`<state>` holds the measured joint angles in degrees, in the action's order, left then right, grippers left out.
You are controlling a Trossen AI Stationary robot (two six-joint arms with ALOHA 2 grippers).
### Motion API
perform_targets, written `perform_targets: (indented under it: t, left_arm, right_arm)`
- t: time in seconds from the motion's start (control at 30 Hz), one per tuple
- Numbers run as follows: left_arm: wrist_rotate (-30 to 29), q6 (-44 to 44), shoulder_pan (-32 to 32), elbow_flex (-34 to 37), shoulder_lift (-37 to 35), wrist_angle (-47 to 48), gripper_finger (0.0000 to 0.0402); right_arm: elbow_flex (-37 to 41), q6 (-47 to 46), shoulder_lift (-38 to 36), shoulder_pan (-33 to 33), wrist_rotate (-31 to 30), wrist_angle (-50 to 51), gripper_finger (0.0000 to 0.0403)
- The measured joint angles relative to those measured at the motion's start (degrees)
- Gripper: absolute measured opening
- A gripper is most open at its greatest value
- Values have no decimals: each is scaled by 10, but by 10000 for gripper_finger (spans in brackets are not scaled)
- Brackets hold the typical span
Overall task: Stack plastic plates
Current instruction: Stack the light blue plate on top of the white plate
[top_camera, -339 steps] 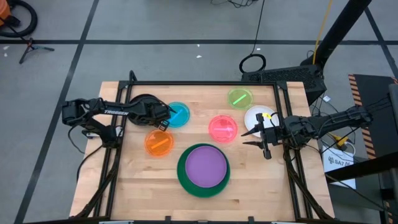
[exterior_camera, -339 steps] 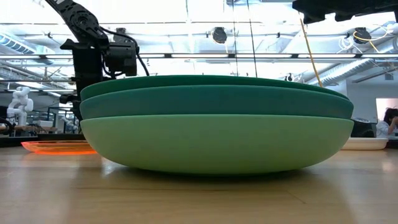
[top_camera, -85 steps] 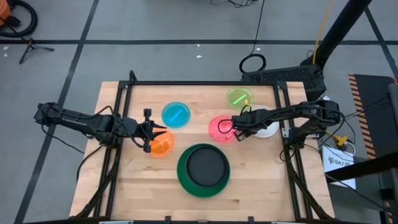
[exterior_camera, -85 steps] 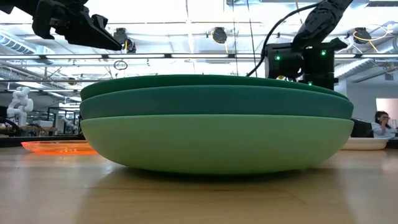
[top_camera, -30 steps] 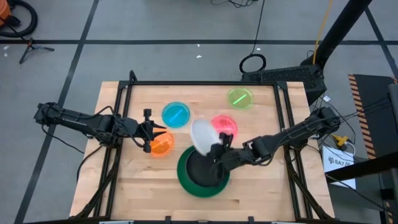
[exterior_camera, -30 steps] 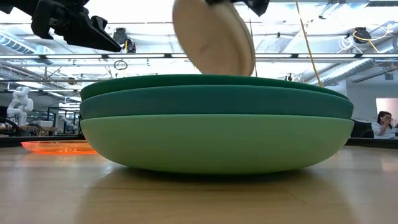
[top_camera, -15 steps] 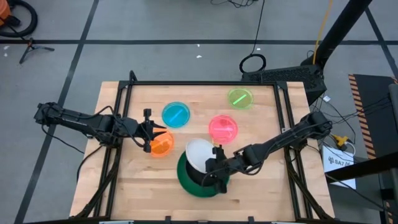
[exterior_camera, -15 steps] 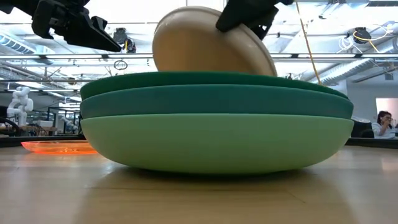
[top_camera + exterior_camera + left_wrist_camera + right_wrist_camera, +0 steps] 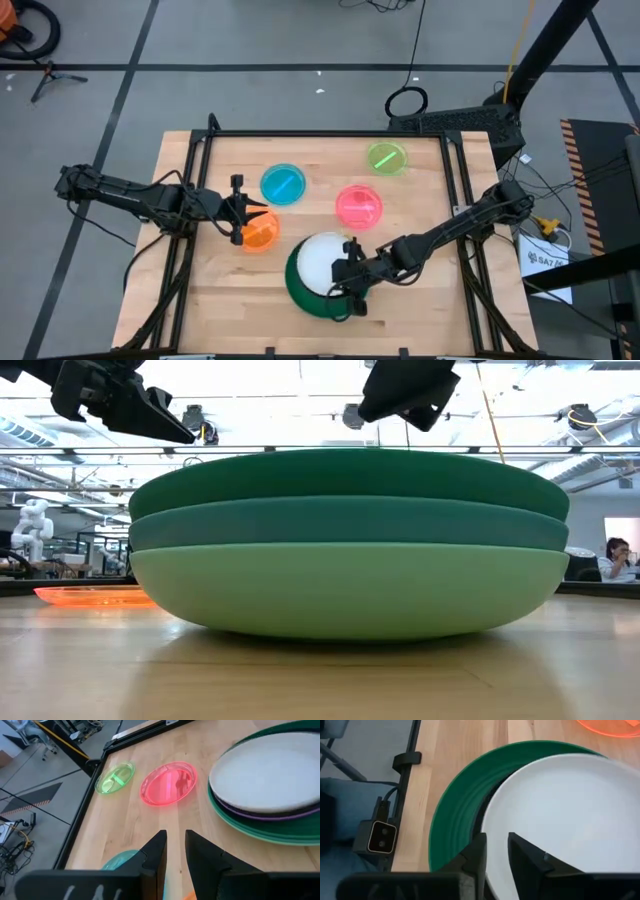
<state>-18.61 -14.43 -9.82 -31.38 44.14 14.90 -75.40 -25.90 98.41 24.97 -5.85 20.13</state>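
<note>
Your right gripper (image 9: 348, 283) hangs over the near-right rim of the stack, its fingers (image 9: 476, 851) drawn close with only a narrow gap and nothing held between them. Half a second ago it carried the white plate (image 9: 324, 262) tilted on edge above the pile; now that plate lies flat directly under and just ahead of the gripper, released.

From the largest down: the dark green plate (image 9: 455, 815) tops the three big ones, with the teal plate (image 9: 345, 524) and the mint plate (image 9: 345, 588) beneath it, all sitting below the right gripper. Inside the green one, the left wrist view shows a dark rim and a purple edge (image 9: 260, 816) under the white plate, so the medium plates look gathered.

That leaves the small ones, all loose on the table (image 9: 420, 310). The pink plate (image 9: 359, 206) lies a little beyond the right gripper; the lime plate (image 9: 386, 158) is farther off the same way. The orange plate (image 9: 259, 232) sits just beneath your left gripper (image 9: 240, 211), and the blue plate (image 9: 283, 184) is near it, to the inner side. The left gripper's fingers (image 9: 153, 855) stand slightly apart, empty, hovering there as they did a moment ago.

By this reckoning, six plates are stacked and four remain; the pink one looks the nearest pick for the right arm.
</note>
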Motion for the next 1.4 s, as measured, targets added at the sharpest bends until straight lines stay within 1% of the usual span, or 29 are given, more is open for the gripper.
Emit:
perform_targets:
  t: [0.17,0.3,0.4,0.53,0.6,0.67,0.77,0.87,0.93,1.07,1.17,1.27,1.4]
  left_arm:
    - [0,14,0,0,0,0,76]
    - [0,47,0,0,1,0,76]
    - [0,86,0,0,8,1,76]
    - [0,170,-1,0,30,1,76]
    - [0,210,-3,0,46,4,76]
    - [0,237,-6,0,63,3,76]
    - [0,259,-9,0,90,3,76]
    - [0,273,-9,0,115,-3,76]
    - [0,285,-9,0,130,-9,76]
    - [0,315,-9,0,153,-30,76]
    - [1,343,-9,0,167,-35,76]
    - [0,368,-17,0,177,-42,76]
    - [1,413,-30,0,187,-37,76]
  right_arm:
    - [0,-4,0,1,-1,3,92]
    - [0,8,0,2,0,30,95]
    - [0,53,0,2,-4,44,93]
    - [0,136,-3,2,-31,62,90]
    - [0,173,-10,-3,-32,75,89]
    - [4,203,-25,-12,-33,94,89]
    - [41,248,-65,-32,-31,92,89]
    - [105,279,-125,-59,-31,64,89]
    - [155,288,-169,-79,-31,20,89]
    - [264,302,-237,-107,-30,-120,89]
    - [330,301,-269,-121,-30,-210,89]
    - [358,301,-289,-132,-32,-233,89]
    - [358,317,-310,-158,-31,-240,89]
